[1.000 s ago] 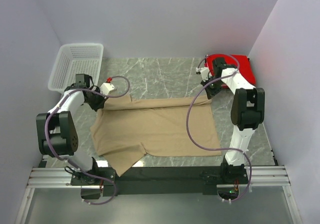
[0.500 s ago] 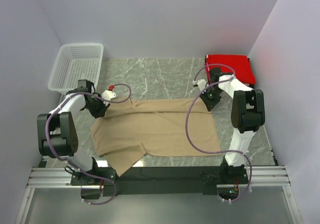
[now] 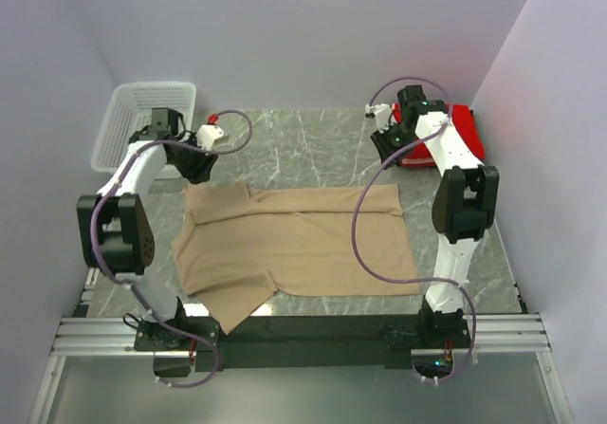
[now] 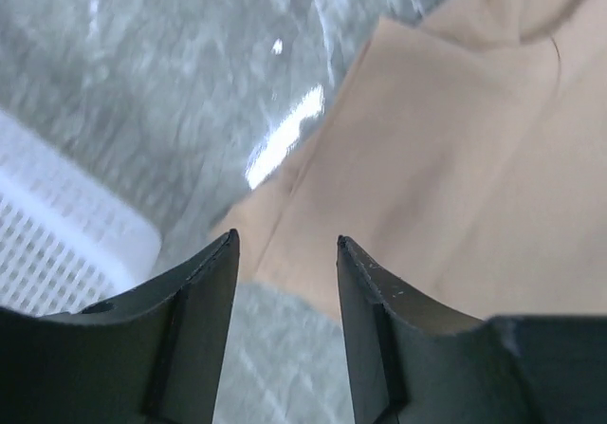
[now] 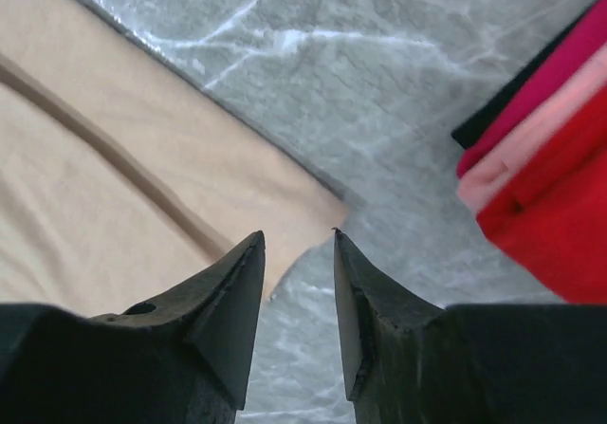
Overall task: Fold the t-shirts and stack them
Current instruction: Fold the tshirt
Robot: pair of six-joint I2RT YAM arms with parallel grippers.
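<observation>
The tan t-shirt (image 3: 299, 239) lies spread on the marble table, its far edge folded over along a straight line. The red t-shirt (image 3: 463, 130) lies folded at the back right, partly hidden by the right arm. My left gripper (image 3: 194, 164) hovers open just beyond the tan shirt's far left corner (image 4: 285, 206), nothing between its fingers. My right gripper (image 3: 388, 143) hovers open above the tan shirt's far right corner (image 5: 303, 201), also holding nothing. The right wrist view shows the red t-shirt (image 5: 560, 187) to the right of that corner.
A white mesh basket (image 3: 142, 125) stands at the back left, close to the left arm, and its rim (image 4: 66, 253) shows in the left wrist view. Walls close in the table on the left, back and right. Bare marble (image 3: 303, 144) lies between the two grippers.
Both grippers went from shut on the tan shirt's far edge to open, letting it go. They rose and drew back towards the far side, and the shirt's edge now rests flat.
</observation>
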